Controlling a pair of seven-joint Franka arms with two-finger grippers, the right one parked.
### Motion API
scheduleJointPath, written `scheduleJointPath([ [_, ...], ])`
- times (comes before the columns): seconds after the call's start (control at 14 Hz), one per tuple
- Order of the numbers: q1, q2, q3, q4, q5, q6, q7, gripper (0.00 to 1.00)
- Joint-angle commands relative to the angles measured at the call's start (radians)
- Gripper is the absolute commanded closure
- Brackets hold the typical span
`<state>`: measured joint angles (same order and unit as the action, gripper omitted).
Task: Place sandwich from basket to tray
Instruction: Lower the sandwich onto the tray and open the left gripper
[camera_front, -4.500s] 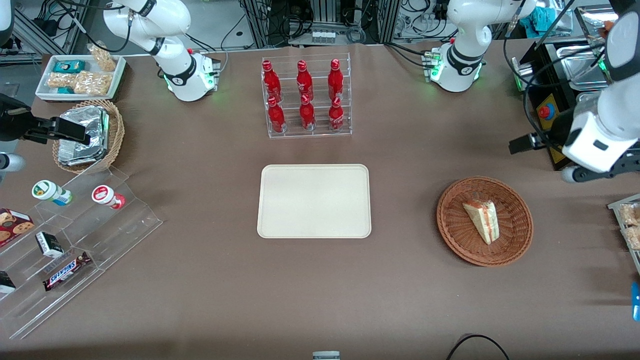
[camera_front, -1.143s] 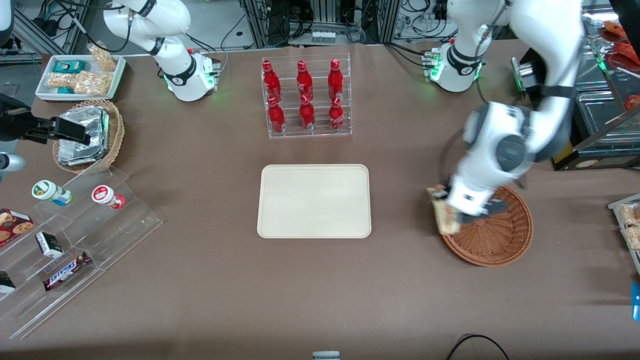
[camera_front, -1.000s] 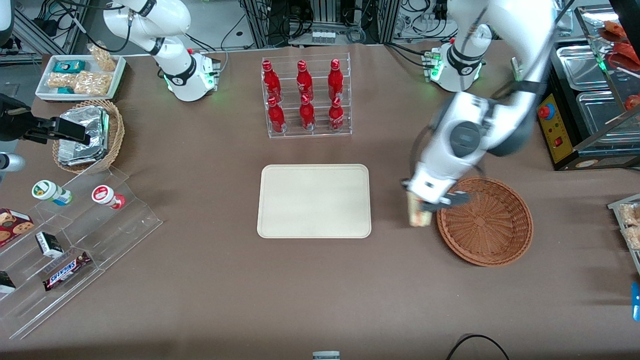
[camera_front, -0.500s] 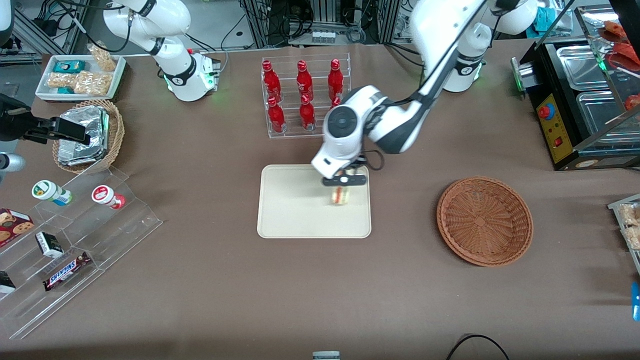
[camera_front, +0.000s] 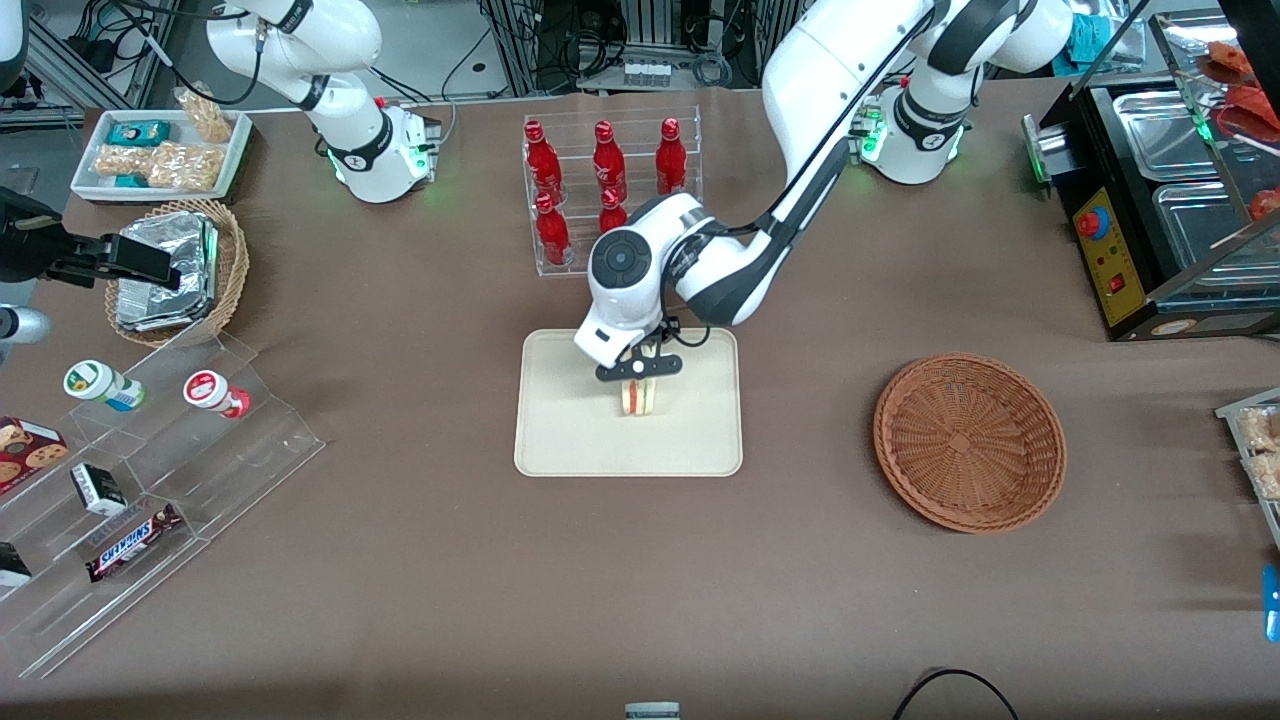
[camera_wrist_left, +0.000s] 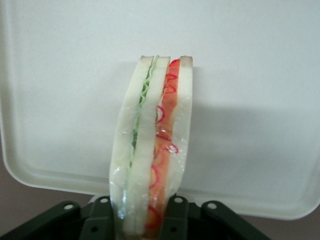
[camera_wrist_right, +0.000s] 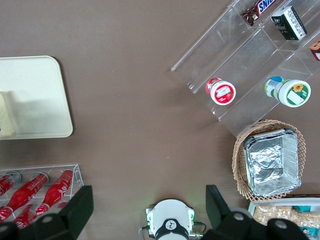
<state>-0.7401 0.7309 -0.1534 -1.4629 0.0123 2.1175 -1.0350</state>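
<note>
The sandwich (camera_front: 637, 399), a wedge of pale bread with red and green filling in clear wrap, hangs upright over the middle of the cream tray (camera_front: 570, 440). My gripper (camera_front: 638, 368) is shut on the sandwich from above. In the left wrist view the sandwich (camera_wrist_left: 152, 145) stands between my two dark fingers (camera_wrist_left: 176, 220), with the tray (camera_wrist_left: 260, 100) spread under it. I cannot tell whether the sandwich touches the tray. The reddish-brown basket (camera_front: 969, 441) sits toward the working arm's end of the table with nothing in it.
A clear rack of red bottles (camera_front: 610, 195) stands just past the tray, close to my arm. Toward the parked arm's end are a tan basket with foil packets (camera_front: 178, 268), a white snack tray (camera_front: 165, 150) and a stepped acrylic shelf (camera_front: 150, 470).
My gripper lifted the sandwich out of the basket and carried it sideways over the tray. In the last half second it moved further toward the tray's middle and lower.
</note>
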Motion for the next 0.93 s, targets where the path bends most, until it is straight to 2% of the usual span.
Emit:
scheduleJointPath([
  [0.0,-0.012,0.062,0.009,0.099,0.012,-0.013,-0.082,0.19],
  [0.07,-0.010,0.061,0.012,0.099,0.012,-0.014,-0.083,0.00],
  [0.36,-0.007,-0.004,0.050,0.101,0.031,-0.036,-0.082,0.00],
  [0.5,0.005,-0.071,0.077,0.101,0.031,-0.112,-0.053,0.00],
  [0.71,0.112,-0.213,0.084,0.063,0.008,-0.250,0.073,0.00],
  [0.86,0.201,-0.318,0.084,0.027,-0.038,-0.373,0.191,0.00],
])
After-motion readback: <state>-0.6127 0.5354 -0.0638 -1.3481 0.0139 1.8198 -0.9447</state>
